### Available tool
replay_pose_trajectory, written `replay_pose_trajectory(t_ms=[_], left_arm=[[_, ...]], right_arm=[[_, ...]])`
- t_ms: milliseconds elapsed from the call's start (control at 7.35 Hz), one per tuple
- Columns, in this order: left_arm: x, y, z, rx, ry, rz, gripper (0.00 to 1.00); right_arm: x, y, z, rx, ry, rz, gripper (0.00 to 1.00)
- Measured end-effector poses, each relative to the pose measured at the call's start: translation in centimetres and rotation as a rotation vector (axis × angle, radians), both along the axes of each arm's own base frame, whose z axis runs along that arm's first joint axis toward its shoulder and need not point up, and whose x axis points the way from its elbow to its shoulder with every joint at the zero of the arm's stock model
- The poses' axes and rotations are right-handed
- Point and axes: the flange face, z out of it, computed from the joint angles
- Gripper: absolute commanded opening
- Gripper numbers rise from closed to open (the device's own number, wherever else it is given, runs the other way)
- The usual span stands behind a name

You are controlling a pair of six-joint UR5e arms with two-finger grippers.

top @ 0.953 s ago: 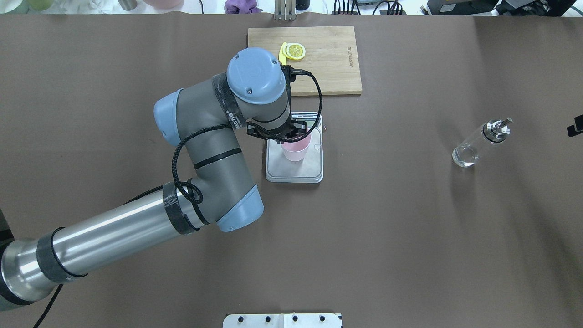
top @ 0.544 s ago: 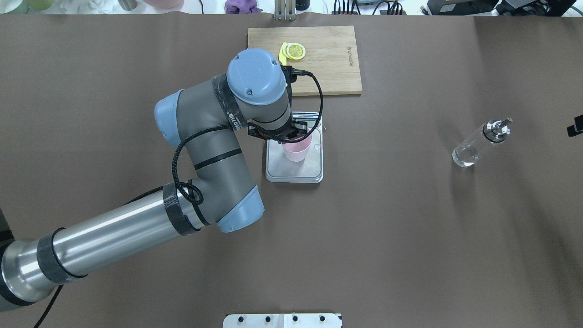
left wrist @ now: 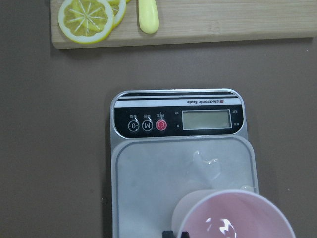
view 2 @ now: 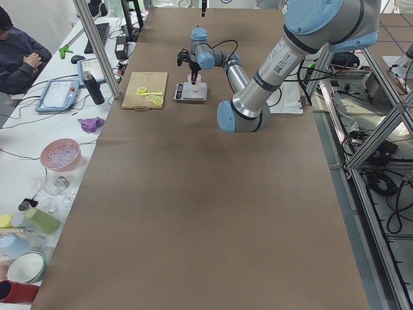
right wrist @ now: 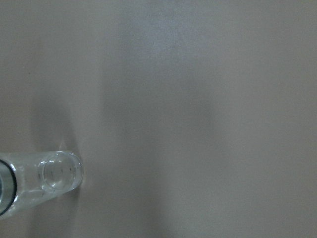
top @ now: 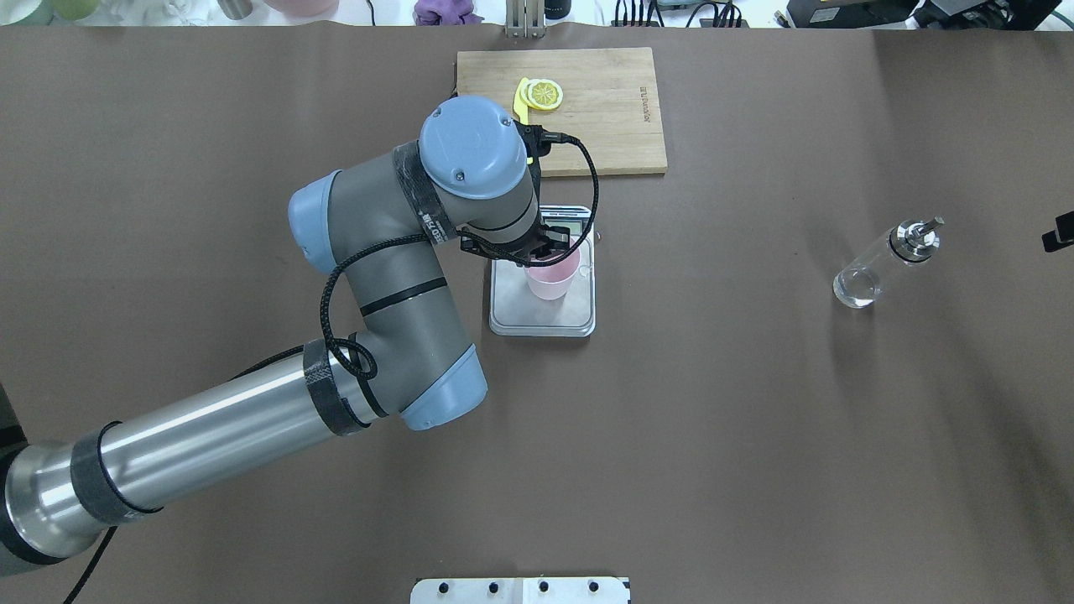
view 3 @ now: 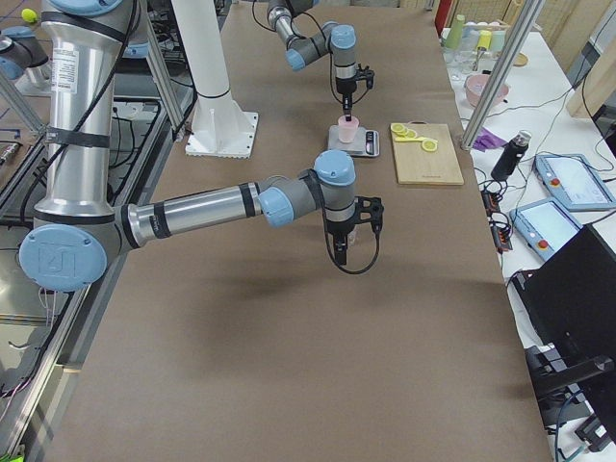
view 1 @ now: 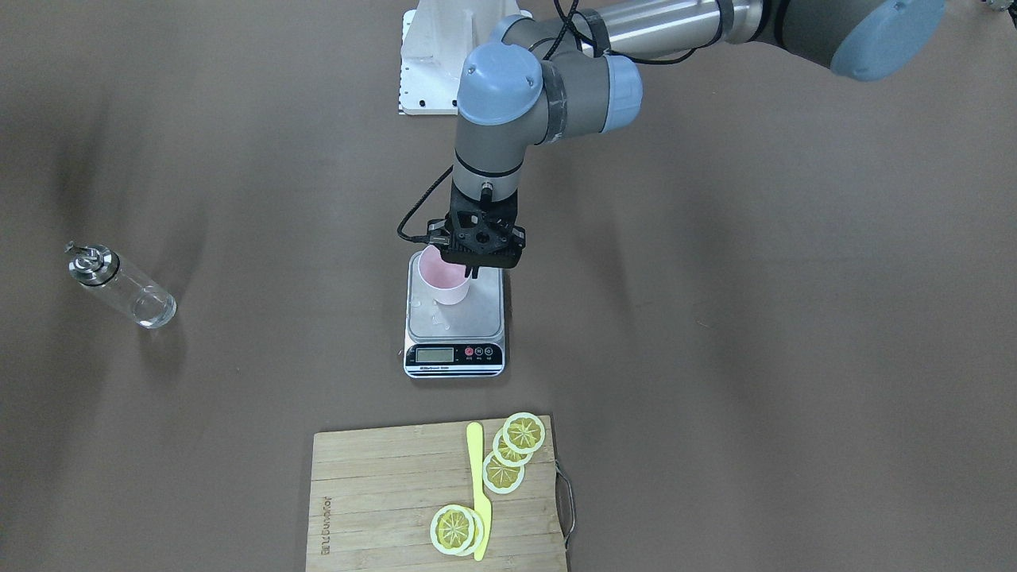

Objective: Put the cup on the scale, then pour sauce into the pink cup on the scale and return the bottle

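Overhead exterior view: the pink cup (top: 554, 277) is on the steel top of the scale (top: 541, 322), a bit to the robot's right of the middle. It stands straight up. I cannot tell if its bottom sits fully down.

The left tool (view 1: 474, 272) is right above the cup. Its fingers are close together and pinch the cup's rim on one side.

Since a second ago, the cup and the left tool have slid a tiny bit to the robot's right. The scale has not moved. The bottle (top: 881, 268) has not moved either. It stands on the desk (top: 713, 419), well apart from the scale, on the robot's right side.

The right tool (view 3: 340, 245) hangs near the bottle. Only the side view shows it well, so I cannot tell if it is wide or narrow.

Now the count: one cup, one scale, one bottle. The scale has three round buttons (left wrist: 147, 126), one of them red, and a few wet drops (left wrist: 205, 158) on its top.

Past the scale, away from the robot, lies one wooden board (view 1: 381, 492). On it are one yellow knife (view 1: 479, 485) and five lemon slices (view 1: 524, 433), three in one group and two in another.
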Motion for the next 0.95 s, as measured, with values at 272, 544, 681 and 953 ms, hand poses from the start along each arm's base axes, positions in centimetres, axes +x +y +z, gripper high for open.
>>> replay_pose_trajectory(t_ms=[272, 544, 681, 953], left_arm=[[-0.1, 0.0, 0.0, 0.018, -0.002, 0.013, 0.97], [-1.2, -0.2, -1.0, 0.051, 0.011, 0.023, 0.97], [-3.0, -0.8, -1.7, 0.064, 0.027, 0.029, 0.97], [-9.9, -2.8, -0.2, 0.096, 0.028, 0.104, 0.97]], right_arm=[[-0.1, 0.0, -0.1, 0.007, -0.002, -0.002, 1.0], [-0.2, -0.1, -0.3, 0.023, -0.003, -0.005, 1.0], [-0.2, -0.2, -0.6, 0.041, -0.007, -0.004, 1.0], [-0.2, -0.2, -1.5, 0.074, -0.027, 0.012, 1.0]])
